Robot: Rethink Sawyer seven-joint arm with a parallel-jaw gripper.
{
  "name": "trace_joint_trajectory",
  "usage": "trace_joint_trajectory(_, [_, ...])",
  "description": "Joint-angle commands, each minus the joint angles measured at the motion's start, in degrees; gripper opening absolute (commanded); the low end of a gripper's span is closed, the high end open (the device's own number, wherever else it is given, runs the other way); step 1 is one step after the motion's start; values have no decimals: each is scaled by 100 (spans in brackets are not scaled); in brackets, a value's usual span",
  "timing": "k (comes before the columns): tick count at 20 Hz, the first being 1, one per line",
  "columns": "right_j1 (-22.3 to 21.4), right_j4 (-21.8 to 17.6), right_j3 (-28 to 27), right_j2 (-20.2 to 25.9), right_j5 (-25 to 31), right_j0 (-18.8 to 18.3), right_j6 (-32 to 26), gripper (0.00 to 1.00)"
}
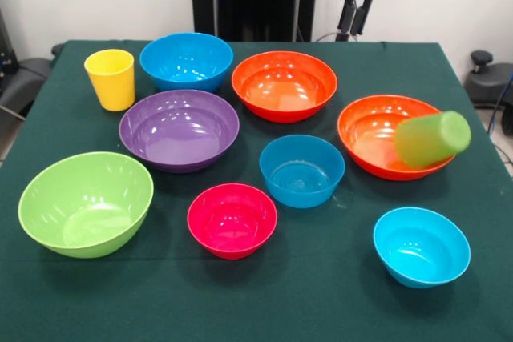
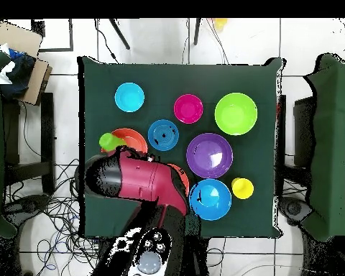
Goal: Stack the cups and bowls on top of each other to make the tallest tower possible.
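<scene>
Plainly no tower stands yet: every bowl sits apart on the green table (image 1: 337, 294), and the light green cup (image 1: 431, 138) lies tipped on its side on the rim of the right-hand orange bowl (image 1: 377, 138). The yellow cup (image 1: 111, 78) stands upright at the far corner. The tool (image 1: 357, 7) hangs high near the other orange bowl (image 1: 284, 84); whether it is open I cannot tell. Next comes choosing a wide base and righting the green cup.

Green table (image 1: 240, 310), cardboard box (image 2: 21, 54), floor cables (image 2: 49, 215).
</scene>
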Motion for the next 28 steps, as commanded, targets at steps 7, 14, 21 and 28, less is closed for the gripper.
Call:
trace_joint_trajectory(7, [407, -292, -195, 318, -292, -96, 592, 0])
trace_joint_trajectory(14, [545, -287, -216, 229, -481, 31, 741, 0])
trace_joint_trajectory(21, [673, -213, -206, 110, -623, 222, 942, 0])
trace_joint_trajectory(28, [805, -70, -125, 18, -872, 379, 1075, 0])
